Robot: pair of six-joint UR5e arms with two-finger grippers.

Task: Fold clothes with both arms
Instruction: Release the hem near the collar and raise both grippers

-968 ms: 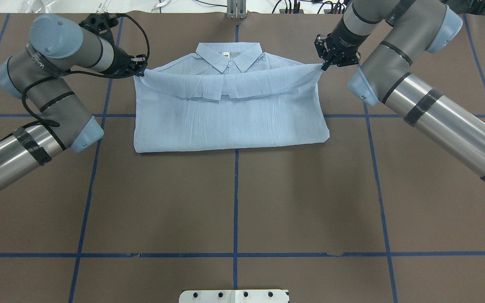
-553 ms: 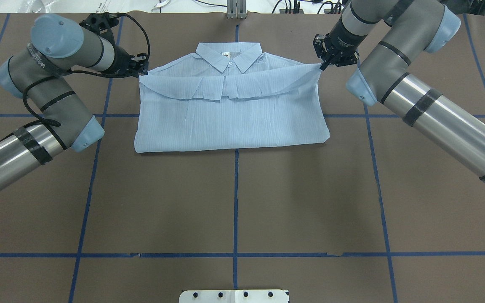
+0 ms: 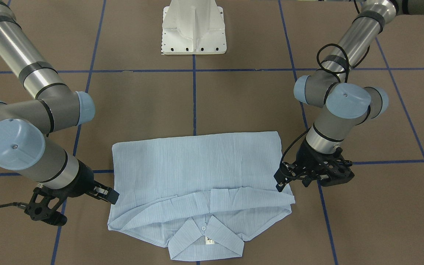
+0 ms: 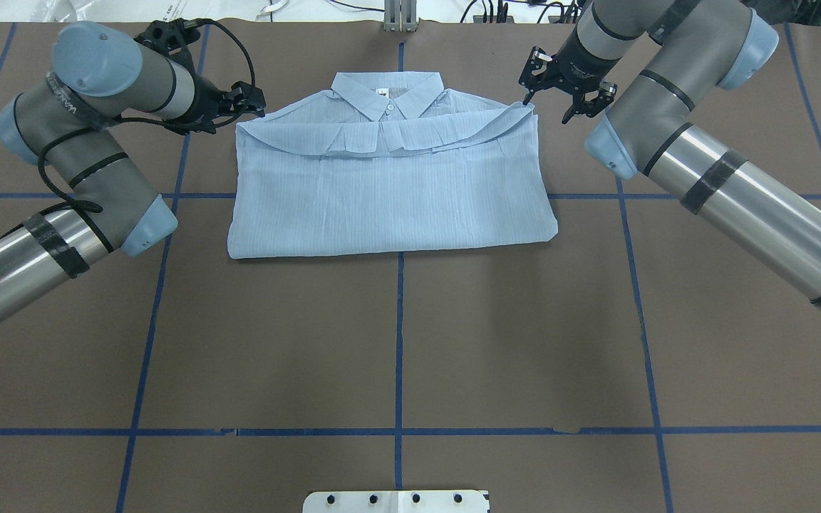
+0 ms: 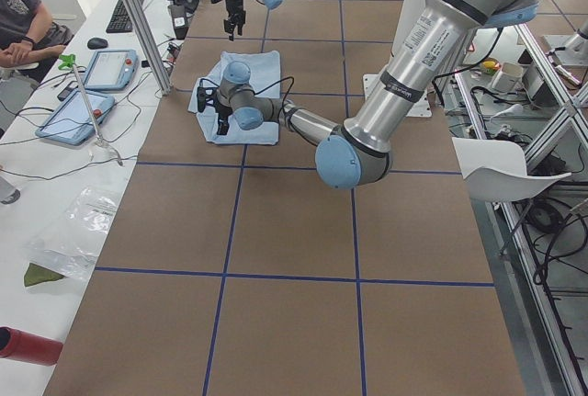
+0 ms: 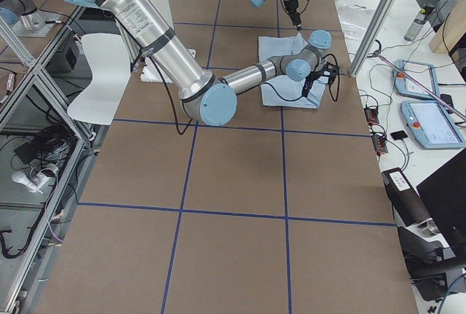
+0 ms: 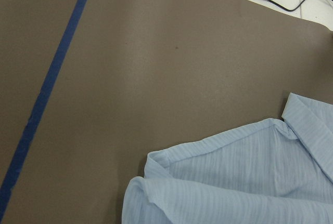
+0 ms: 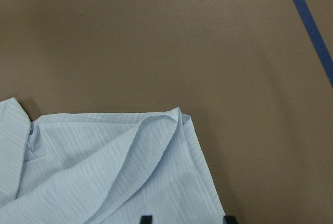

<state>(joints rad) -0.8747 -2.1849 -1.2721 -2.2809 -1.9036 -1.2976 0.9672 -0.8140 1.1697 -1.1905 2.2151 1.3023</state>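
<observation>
Light-blue striped cotton: the shirt (image 4: 389, 192) lies folded on the brown table (image 4: 396, 342), a flat rectangle with the pointed collar (image 4: 387, 92) at the far edge from the robot. A white neck label (image 3: 209, 241) and one small white button (image 3: 203, 228) show at the collar. A folded-over layer crosses the chest, and its edge (image 4: 382, 139) runs just below the collar from shoulder to shoulder.

Left gripper (image 4: 250, 100): jaws parted and holding nothing. The near shoulder corner of the shirt lies just inward of the jaws and apart from them. The left wrist view shows that rumpled corner below and ahead, with bare table around it and no fingertip in frame.

Right gripper (image 4: 562, 91): jaws spread wide and holding nothing. The opposite shoulder corner lies just below the inner finger; contact cannot be judged from overhead. In the right wrist view both fingertips (image 8: 146, 218) show at the bottom edge, well apart, with the shirt's corner fold lying ahead of them and the cloth passing under the gap.

Blue tape lines (image 4: 399, 320) divide the table into squares, and one runs out from under the shirt's near hem, midway between the two sets of jaws. The white pedestal base (image 3: 193, 27) stands on the robot's side, well behind both grippers.
</observation>
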